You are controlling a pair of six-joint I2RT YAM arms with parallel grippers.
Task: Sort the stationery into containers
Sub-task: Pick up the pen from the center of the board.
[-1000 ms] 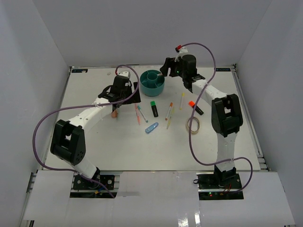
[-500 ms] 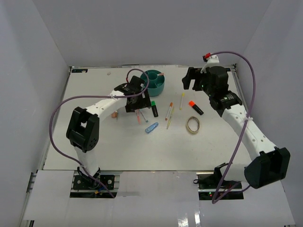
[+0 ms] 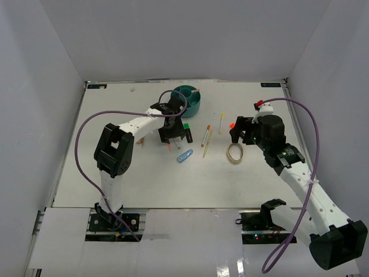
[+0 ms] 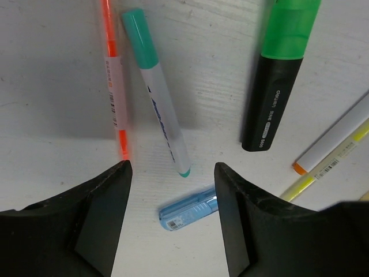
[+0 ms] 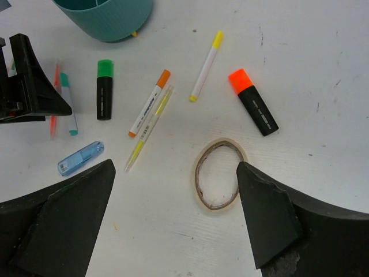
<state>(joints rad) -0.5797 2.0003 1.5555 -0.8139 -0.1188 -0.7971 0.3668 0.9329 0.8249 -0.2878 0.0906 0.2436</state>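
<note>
Now the left gripper (image 4: 173, 168) has swung right to hang over a teal-capped pen (image 4: 158, 109) and a blue clip (image 4: 189, 209), fingers spread and empty. The right gripper (image 5: 176, 167) has left the teal organizer (image 5: 106, 23) and hovers above the tape ring (image 5: 198, 173), spread wide and empty. All three items lie loose outside the organizer.

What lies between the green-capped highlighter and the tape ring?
Two pens lying side by side: a white orange-capped pen and a thin yellow pen. The right wrist view shows this most clearly.
</note>
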